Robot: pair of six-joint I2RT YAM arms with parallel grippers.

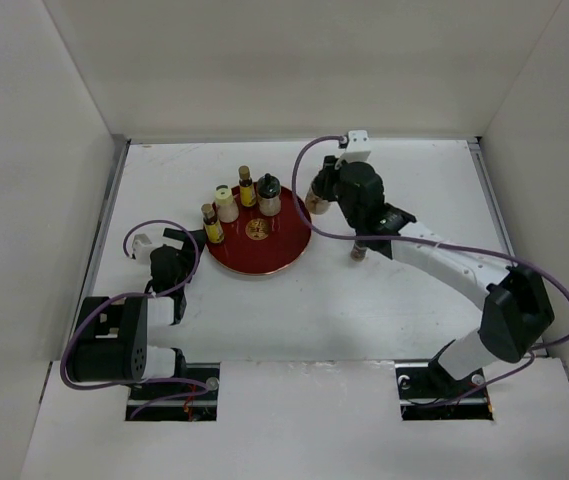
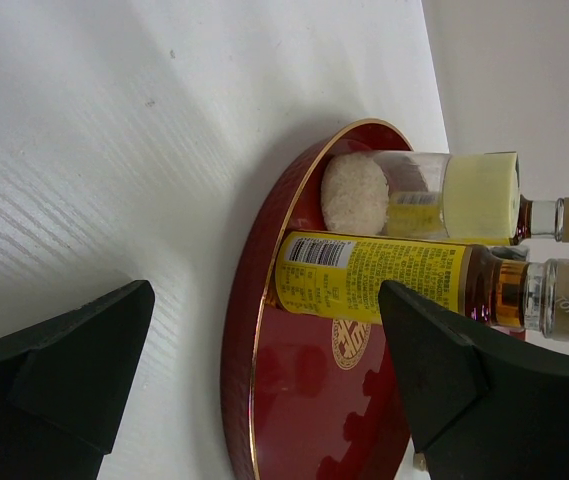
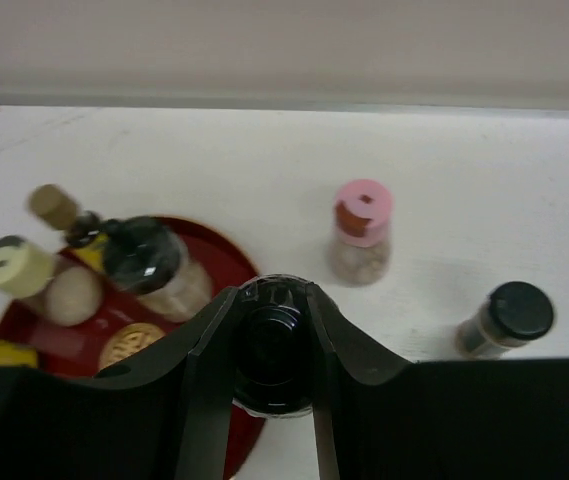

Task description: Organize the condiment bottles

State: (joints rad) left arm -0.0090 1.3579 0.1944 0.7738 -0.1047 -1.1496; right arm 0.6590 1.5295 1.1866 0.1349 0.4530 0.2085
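The red tray (image 1: 282,258) carries several condiment bottles: a yellow-labelled one (image 1: 212,222), a cream one (image 1: 226,203), another yellow-labelled one (image 1: 247,187) and a black-capped one (image 1: 268,195). Just off the tray's right edge, my right gripper (image 3: 275,345) is shut on a black-capped bottle (image 3: 275,330), seen from above. Beyond it on the table stand a pink-capped bottle (image 3: 362,230) and a black-capped bottle (image 3: 504,318). My left gripper (image 2: 264,300) is open at the tray's left rim (image 2: 239,340). It faces the yellow-labelled bottle (image 2: 374,275) and the cream bottle (image 2: 414,195), touching neither.
Another small bottle (image 1: 358,250) stands on the table beside the right forearm. White walls enclose the table on the left, back and right. The right arm (image 1: 434,255) stretches across the table's right half.
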